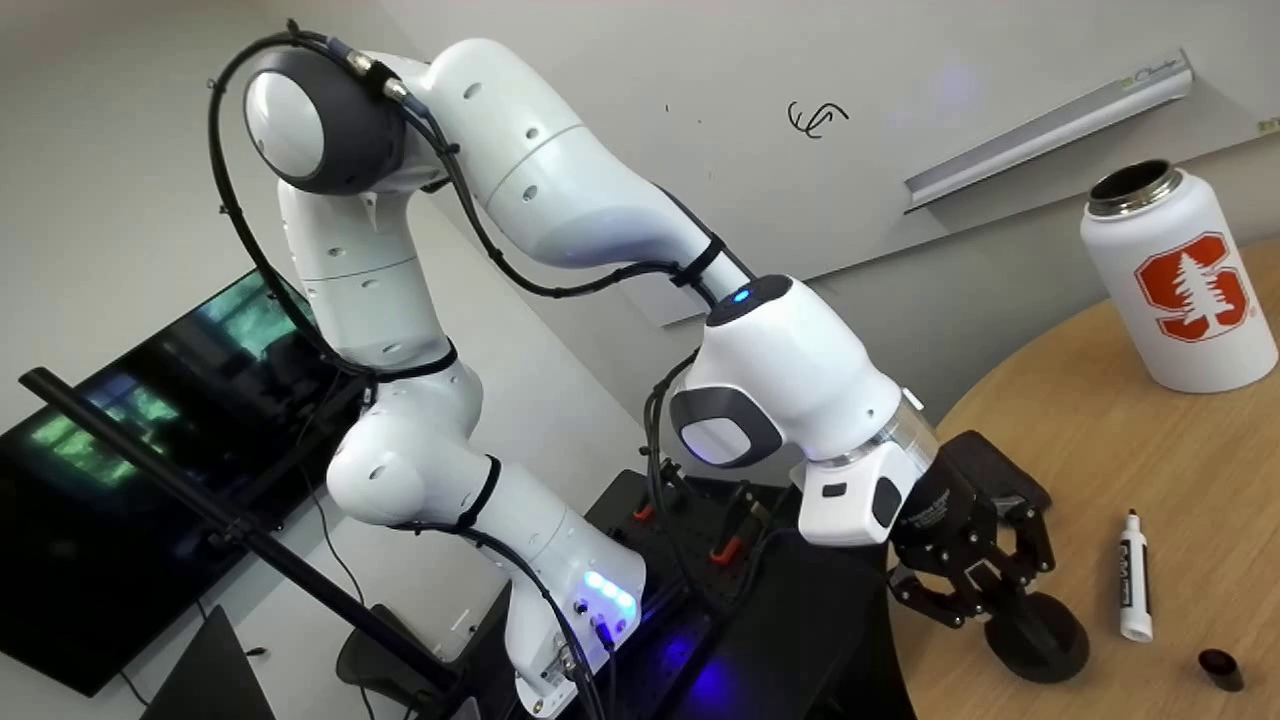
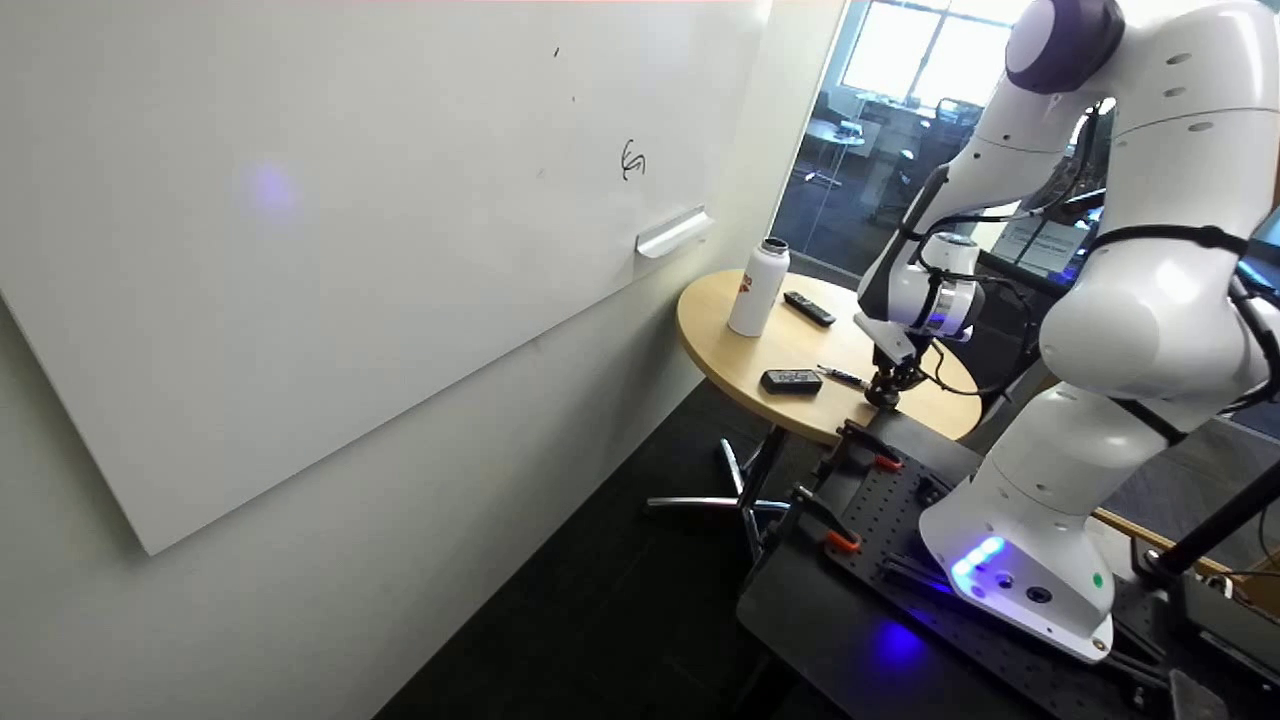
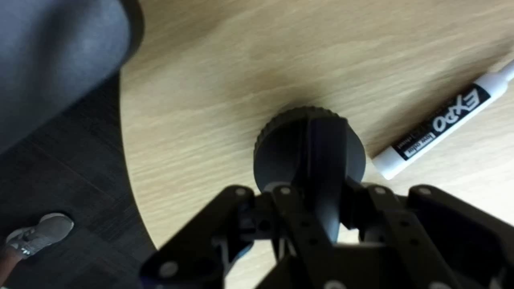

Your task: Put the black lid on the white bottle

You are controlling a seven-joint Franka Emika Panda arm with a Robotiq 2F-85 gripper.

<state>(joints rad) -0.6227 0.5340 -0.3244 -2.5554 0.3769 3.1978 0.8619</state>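
The gripper [image 3: 323,194] is closed to a narrow gap on the raised loop of the black lid [image 3: 277,158], held near the curved edge of the wood-grained table [image 3: 180,120]; whether it is lifted clear cannot be told. The lid's matte disc is rimmed with fine ribs. Just beside, a white marker [image 3: 441,120] is seen. Well apart, the cylindrical white bottle [image 1: 1180,285], red-logoed, its metallic neck uncovered, is stood upright.

I count 1 round table [image 1: 1080,430], 1 white bottle [image 1: 1185,285], 1 black lid [image 1: 1042,642], 1 marker [image 1: 1134,577], 1 small dark cylinder [image 1: 1221,669], 1 black rectangular block [image 2: 790,382], 1 remote [image 2: 809,308]. Orange-handled clamps [image 2: 842,541]: 2. Whiteboard [image 2: 400,200]: 1. Large screen [image 1: 110,540]: 1. Shoe [image 3: 46,235], in wrist view: 1. My claw [image 1: 1003,590]: 1.
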